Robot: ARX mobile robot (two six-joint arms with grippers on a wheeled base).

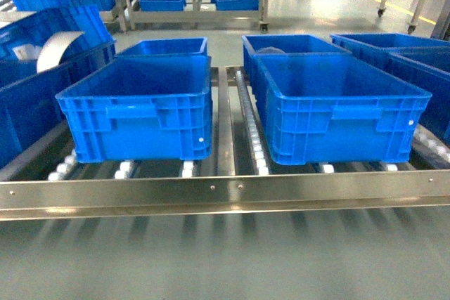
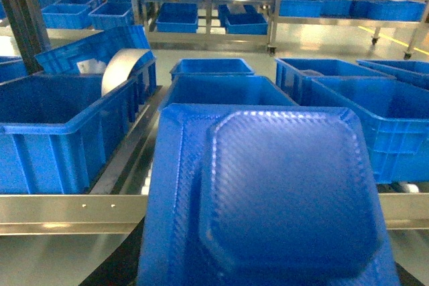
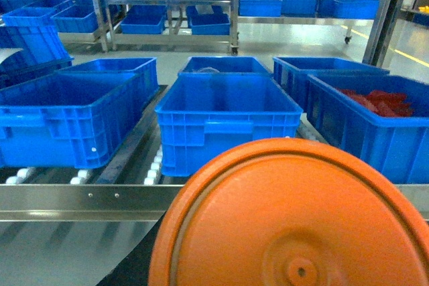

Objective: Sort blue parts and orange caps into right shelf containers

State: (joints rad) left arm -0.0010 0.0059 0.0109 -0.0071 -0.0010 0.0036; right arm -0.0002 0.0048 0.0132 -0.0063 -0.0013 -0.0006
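Crates line the roller shelf ahead of me, two rows deep, resting on white rollers behind a steel front rail point(image 1: 225, 191). From my head camera I see the left front crate point(image 1: 137, 107) and the right front crate point(image 1: 337, 107), both apparently empty from this angle, with a steel divider strip between them. Neither of my arms shows in that view. My left wrist camera is mostly filled by a blue part point(image 2: 268, 199), a flat textured moulding with a raised eight-sided panel, sitting right under the lens, which suggests my left jaws are carrying it; the jaws themselves are hidden, so I cannot tell how they stand. My right wrist camera is likewise filled by an orange cap point(image 3: 295, 219), round with a small hub at its centre, and again I cannot tell how the right jaws stand. I judge both pieces are held low and short of the rail so they clear it before going in. Further right, one crate point(image 3: 372, 122) already holds reddish-orange pieces, a likely home for the cap.
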